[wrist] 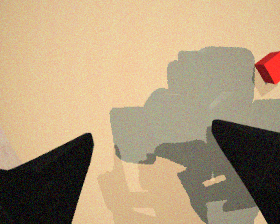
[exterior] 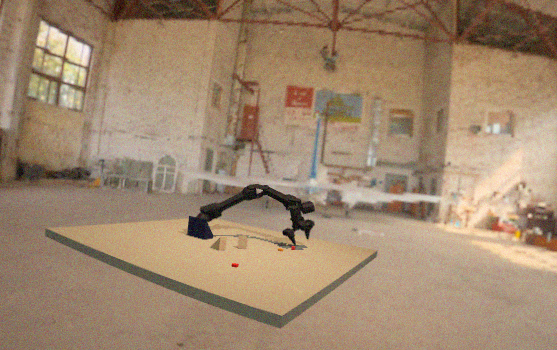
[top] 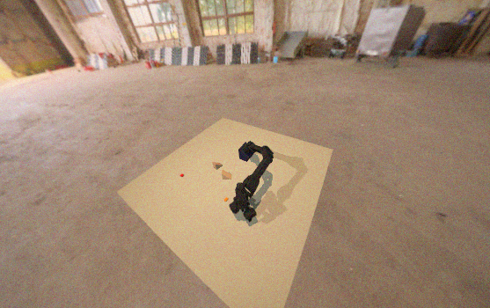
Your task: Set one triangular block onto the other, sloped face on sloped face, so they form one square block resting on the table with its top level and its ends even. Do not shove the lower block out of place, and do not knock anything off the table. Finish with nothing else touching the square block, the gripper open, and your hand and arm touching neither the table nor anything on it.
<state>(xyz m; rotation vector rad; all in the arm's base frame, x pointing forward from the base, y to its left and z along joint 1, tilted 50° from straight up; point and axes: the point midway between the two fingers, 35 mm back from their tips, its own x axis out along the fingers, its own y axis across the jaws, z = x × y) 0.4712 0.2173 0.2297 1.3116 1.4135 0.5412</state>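
Observation:
Two tan triangular blocks lie apart on the tan table (top: 235, 264) (exterior: 132, 240) (wrist: 84, 30), close to the arm's base: one block (top: 217, 165) (exterior: 220, 244) farther from the gripper, the other block (top: 226, 175) (exterior: 242, 242) nearer to it. My gripper (top: 245, 213) (exterior: 300, 237) (wrist: 153, 132) is open and empty. It points down, low over the table, well away from both blocks. Neither block shows in the wrist view.
A small red cube (exterior: 293, 247) (wrist: 273, 67) lies on the table just beside the gripper. A small orange piece (top: 226, 199) (exterior: 280, 248) lies near it. Another small red piece (top: 182, 175) (exterior: 235, 265) lies farther out. The arm's dark blue base (top: 245, 151) (exterior: 199, 228) stands by the blocks.

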